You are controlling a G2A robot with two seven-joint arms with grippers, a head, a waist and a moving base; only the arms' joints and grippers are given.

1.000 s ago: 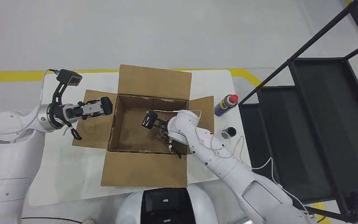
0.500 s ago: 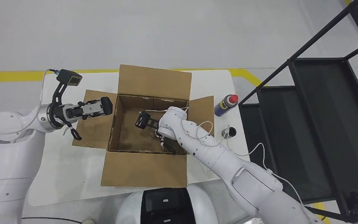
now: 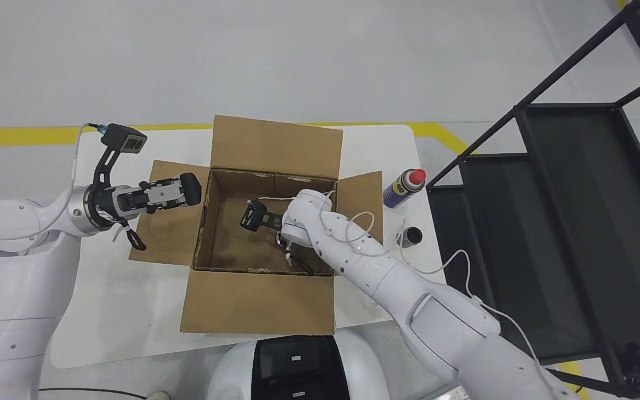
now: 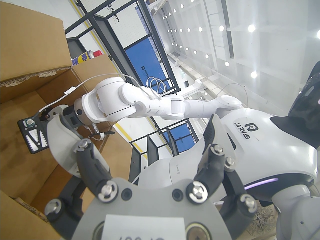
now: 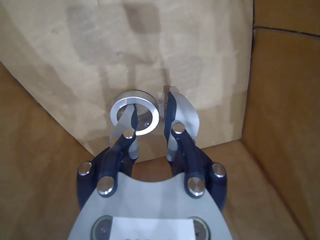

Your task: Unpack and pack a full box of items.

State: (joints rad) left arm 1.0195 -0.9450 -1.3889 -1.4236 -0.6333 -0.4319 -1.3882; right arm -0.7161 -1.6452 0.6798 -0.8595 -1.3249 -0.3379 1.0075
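An open cardboard box (image 3: pixel 276 146) sits mid-table. My right arm goes down into it. In the right wrist view a metal ring (image 5: pixel 115 116) lies flat on the box floor (image 5: pixel 87 38). My right gripper (image 5: pixel 151 112) is open and straddles the ring's wall: one finger (image 5: pixel 131 117) stands inside the hole, the other finger (image 5: pixel 172 111) outside, with a small gap to the ring. My left gripper (image 3: pixel 184 189) hovers open and empty over the box's left flap (image 3: pixel 160 235); its fingers (image 4: pixel 63 136) frame the right arm in the left wrist view.
A blue spray can with a red cap (image 3: pixel 405 187) stands right of the box, and a small black cylinder (image 3: pixel 408 237) stands nearer the front. A dark metal rack (image 3: pixel 550 200) borders the table's right side. The box walls (image 5: pixel 280 101) close in around my right gripper.
My right arm has shifted a little to the left inside the box. The left arm has kept still.
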